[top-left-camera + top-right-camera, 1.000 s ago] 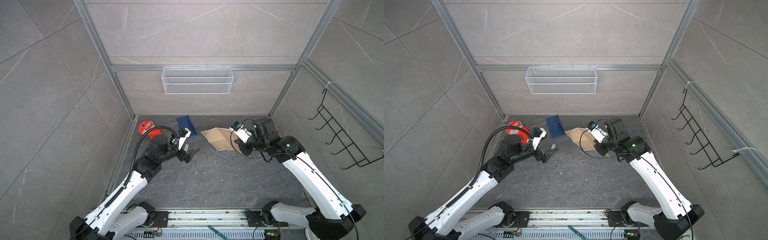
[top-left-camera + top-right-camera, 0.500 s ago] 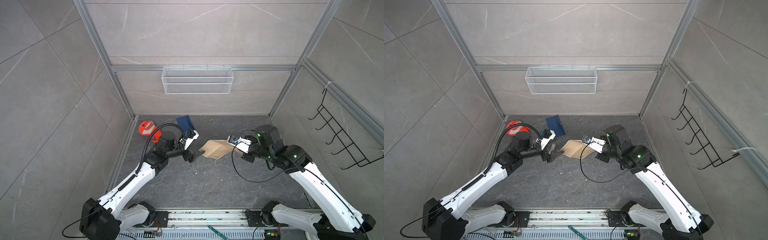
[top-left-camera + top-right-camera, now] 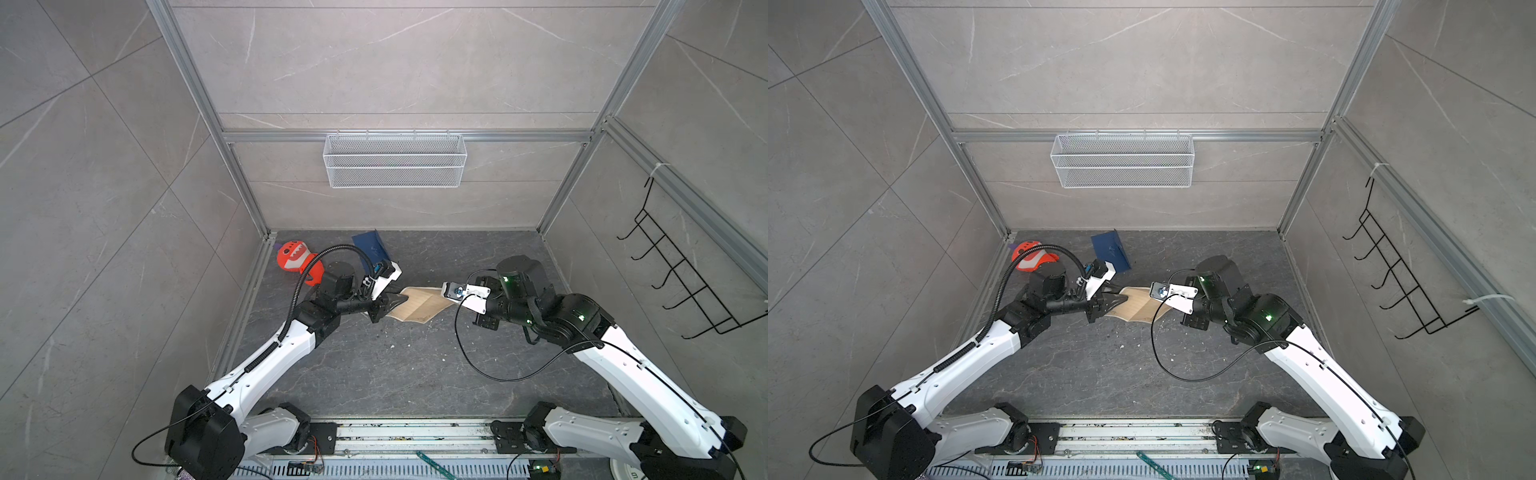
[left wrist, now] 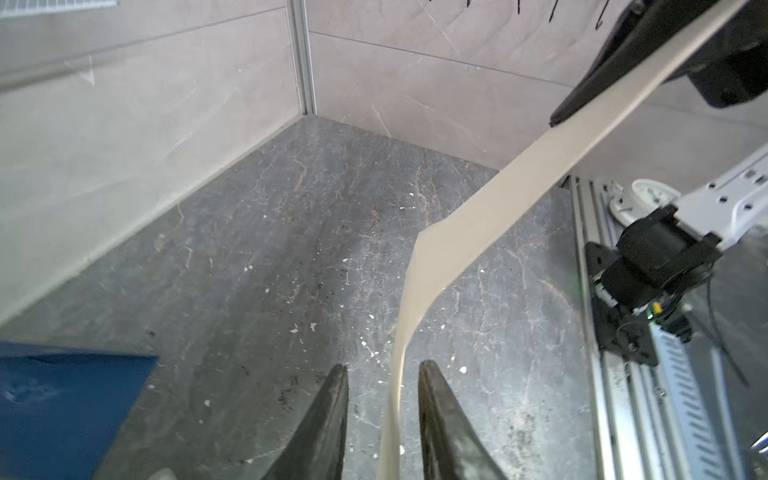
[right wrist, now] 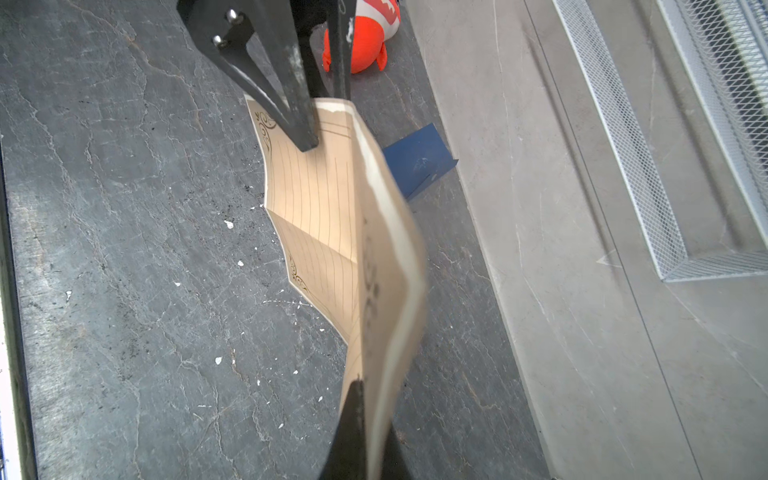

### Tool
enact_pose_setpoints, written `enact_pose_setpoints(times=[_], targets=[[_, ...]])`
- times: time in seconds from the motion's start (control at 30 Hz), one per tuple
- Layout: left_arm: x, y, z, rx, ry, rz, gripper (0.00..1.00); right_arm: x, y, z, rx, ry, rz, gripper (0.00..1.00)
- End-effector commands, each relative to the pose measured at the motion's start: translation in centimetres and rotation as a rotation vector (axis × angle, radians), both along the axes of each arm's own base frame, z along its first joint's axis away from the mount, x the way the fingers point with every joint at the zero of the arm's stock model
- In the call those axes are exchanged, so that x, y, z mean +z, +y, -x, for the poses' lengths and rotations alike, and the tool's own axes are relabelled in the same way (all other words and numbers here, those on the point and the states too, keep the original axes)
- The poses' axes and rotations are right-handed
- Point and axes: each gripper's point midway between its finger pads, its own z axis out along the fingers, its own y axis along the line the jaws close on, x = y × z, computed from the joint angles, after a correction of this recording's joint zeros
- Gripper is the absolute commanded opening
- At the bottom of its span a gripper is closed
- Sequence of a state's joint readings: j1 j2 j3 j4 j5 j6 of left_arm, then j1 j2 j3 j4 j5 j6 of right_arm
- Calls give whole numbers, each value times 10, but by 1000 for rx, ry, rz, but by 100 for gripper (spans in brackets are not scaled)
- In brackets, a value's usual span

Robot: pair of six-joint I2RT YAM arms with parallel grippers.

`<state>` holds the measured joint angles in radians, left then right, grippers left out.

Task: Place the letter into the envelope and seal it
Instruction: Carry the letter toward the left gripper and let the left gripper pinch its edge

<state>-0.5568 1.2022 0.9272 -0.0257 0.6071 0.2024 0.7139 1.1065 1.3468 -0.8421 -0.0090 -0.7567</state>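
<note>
Left arm: reaches forward and toward the middle, wrist low over the dark stone tabletop (image 3: 395, 374), left gripper (image 4: 380, 368) pointing at the right arm.
Left gripper state: jaws narrow, one on each side of the letter's (image 3: 419, 307) near edge. The wrist view shows a slim gap on both sides of the sheet.
Right arm: elbow bent, forearm reaching in toward the middle, right gripper (image 5: 365, 399) level with the left one.
Right gripper state: clamped on the opposite edge of the letter.
Letter: held off the tabletop between the two grippers, bowed and sagging along its creases.
Envelope (image 3: 370, 249): navy, on the tabletop near the back wall, apart from the letter and beside an orange plush toy (image 3: 293, 259).
Markings: ruled lines and dark corner scrollwork on the letter; the envelope's pale mark is too small to read.
Hidden: in both top views the wrist camera covers the right fingers, and the left wrist overlaps the envelope's near corner.
</note>
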Motion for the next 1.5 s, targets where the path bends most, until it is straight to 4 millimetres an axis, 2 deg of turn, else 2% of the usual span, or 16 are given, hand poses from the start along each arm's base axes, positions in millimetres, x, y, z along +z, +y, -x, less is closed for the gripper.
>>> enact_pose_setpoints(times=[0.0,0.1,0.13,0.23,0.33,0.37,0.47,0.5,0.6,0.67,0.8,0.9,1.2,1.47], targets=[[14,-3,0,-12,-31,35,20,-3,5,-6,-3,-23,6,0],[11,-2,0,-9,-24,31,3,-4,8,-6,1,-30,-4,0],[11,-2,0,-8,-23,31,0,-3,9,-6,1,-32,-8,0],[11,-1,0,0,-22,30,0,-2,10,-6,3,-40,-16,0],[10,2,-3,30,-34,22,0,1,11,-4,9,-40,-33,8],[10,4,-4,43,-42,19,0,3,12,-1,15,-38,-45,18],[9,9,-6,75,-80,9,0,17,14,17,71,-28,-117,61],[8,11,-6,79,-94,5,0,24,15,26,99,-26,-151,70],[9,13,-2,65,-140,-1,0,37,19,53,199,-12,-240,81],[11,13,4,39,-163,-2,0,44,24,60,243,-16,-286,86],[15,12,17,-22,-221,12,0,45,38,61,298,18,-304,86],[20,13,25,-55,-268,36,0,44,52,49,310,29,-303,85],[23,11,47,-160,-339,68,0,25,88,17,319,88,-303,62],[24,9,53,-198,-340,76,0,6,108,9,352,169,-301,47]])
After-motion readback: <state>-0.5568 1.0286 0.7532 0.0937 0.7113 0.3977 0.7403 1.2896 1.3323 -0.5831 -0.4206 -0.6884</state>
